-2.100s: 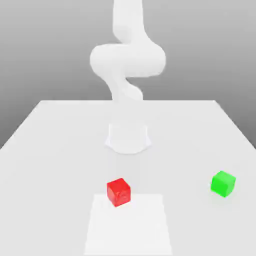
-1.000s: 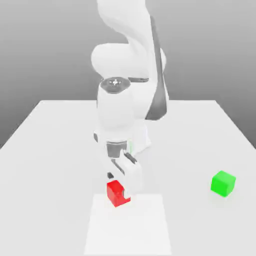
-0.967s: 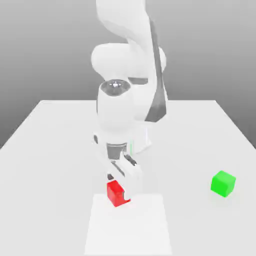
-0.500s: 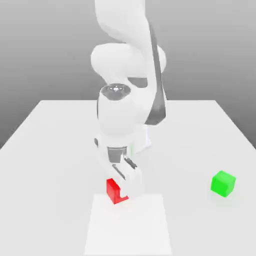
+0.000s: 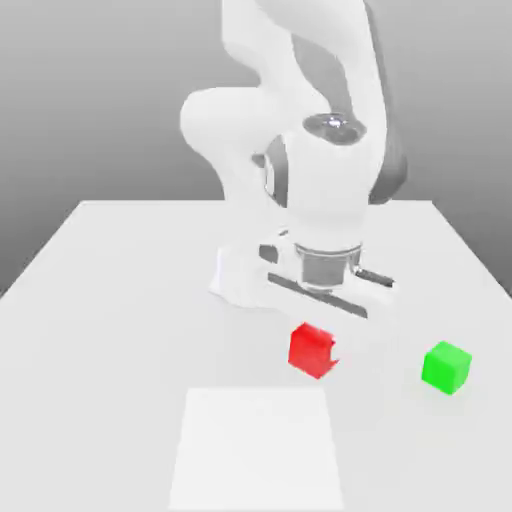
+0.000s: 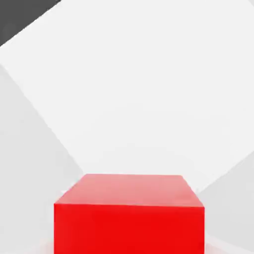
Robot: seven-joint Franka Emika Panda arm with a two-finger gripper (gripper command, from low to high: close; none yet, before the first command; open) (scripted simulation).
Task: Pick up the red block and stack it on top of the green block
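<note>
The red block [image 5: 312, 350] hangs a little above the white table [image 5: 110, 300], tilted, just under my white hand. My gripper [image 5: 316, 338] is shut on it. In the hand view the red block [image 6: 129, 213] sits close up between the jaws, with the table a little way below it. The green block [image 5: 445, 366] rests on the table, to the exterior view's right of the red block and apart from it.
The arm's white base [image 5: 250, 276] stands at the middle of the table behind the blocks. A paler square patch [image 5: 258, 448] marks the table's near part, below and to the exterior view's left of the red block.
The jaws closed on the red block at the square patch. The arm then lifted it and swung it to the exterior view's right, nearer the green block, which has not moved.
</note>
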